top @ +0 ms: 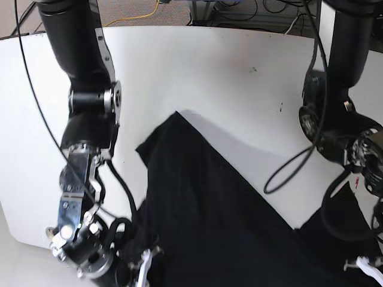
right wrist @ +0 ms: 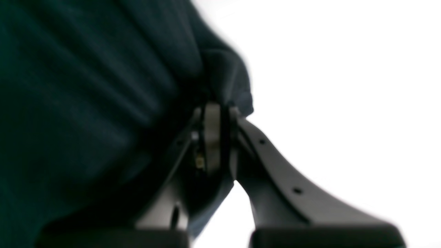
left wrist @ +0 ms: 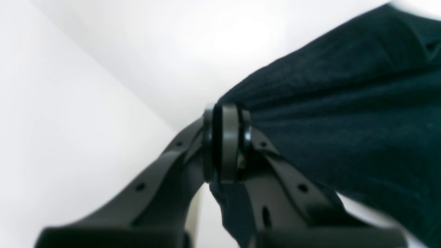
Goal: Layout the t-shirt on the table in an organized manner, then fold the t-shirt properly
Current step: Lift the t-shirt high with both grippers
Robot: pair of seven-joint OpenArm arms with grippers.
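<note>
In the left wrist view, the left claw (left wrist: 225, 144) is pressed together and pinching an edge of the black t-shirt (left wrist: 344, 113). The cloth spreads away to the right and hangs a bit below the pinch. The white bench (left wrist: 86, 103) shows to the left.

In the right wrist view, the right claw (right wrist: 217, 137) is also pressed together on a bunched bit of the t-shirt (right wrist: 86, 103). The cloth fills the left side. It is blurry, so I cannot tell which part of the shirt it is.

In the base view, the t-shirt (top: 209, 209) lies on the near half of the bench (top: 227, 72), with one point reaching toward the far side. The right arm (top: 90, 119) is on the left and the left arm (top: 341, 119) is on the right. Both claws are at the near edge, mostly out of sight.

I think the shirt is being spread out now. To do it well, both claws should hold tight and pull apart evenly and slowly, so the cloth goes flat with no wrinkles. Pull too hard and an edge may slip out. Keep the shirt on the bench, not hanging off the near edge.
</note>
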